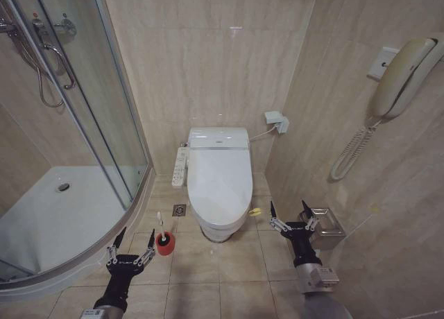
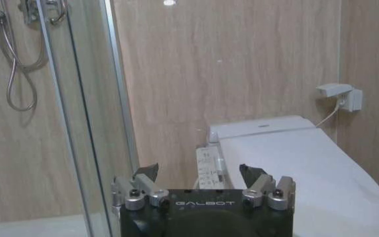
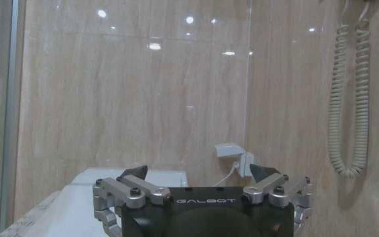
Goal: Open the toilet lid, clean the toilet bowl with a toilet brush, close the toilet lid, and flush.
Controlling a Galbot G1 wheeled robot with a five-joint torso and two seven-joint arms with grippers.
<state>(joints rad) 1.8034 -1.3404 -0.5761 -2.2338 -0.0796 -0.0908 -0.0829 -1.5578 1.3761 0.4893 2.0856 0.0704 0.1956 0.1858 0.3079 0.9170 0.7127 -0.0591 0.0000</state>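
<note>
You have the toilet lid (image 1: 219, 175) down; your left gripper (image 1: 131, 244) hangs spread beside the toilet brush (image 1: 164, 240), right gripper (image 1: 292, 216) spread too.

The beige tiled floor (image 1: 208, 277) carries a white glossy electronic toilet with its smooth oval lid closed (image 1: 219, 177), standing at the centre against the back wall. At about 7 o'clock from it, near its base, stands the toilet brush with a thin pale handle in a round red cup holder (image 1: 164, 241). A small square metal floor drain (image 1: 180, 210) lies at 9 o'clock, a small yellow object (image 1: 255, 211) at 3 o'clock, and a square metal bin (image 1: 327, 225) at 4 o'clock beside the wall.
</note>
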